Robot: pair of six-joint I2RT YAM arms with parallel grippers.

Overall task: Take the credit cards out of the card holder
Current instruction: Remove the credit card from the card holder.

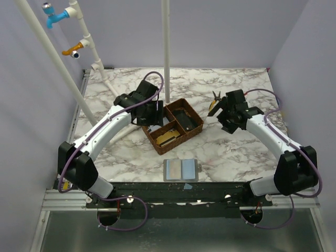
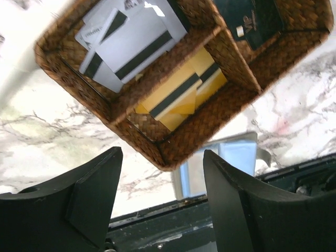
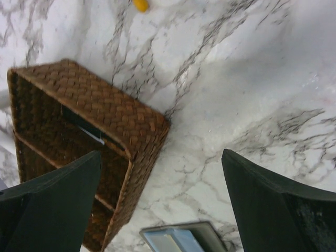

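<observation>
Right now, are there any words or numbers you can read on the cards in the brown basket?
"VIP", or close to it, since the letters are tilted and fuzzy: gold letters on the dark card in the woven tray.
Small grey print on the white cards: too blurred to read.
On the yellow cards: only dark stripes, no words seen.
On the open card holder: no text visible.

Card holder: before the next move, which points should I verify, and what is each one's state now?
1. Card holder lying open and flat: ok.
2. Left end effector open, nothing between its fingers: ok.
3. Right end effector open and empty: ok.
4. Credit cards lying inside the woven tray: ok.
5. Card holder pockets empty: cannot tell.
</observation>
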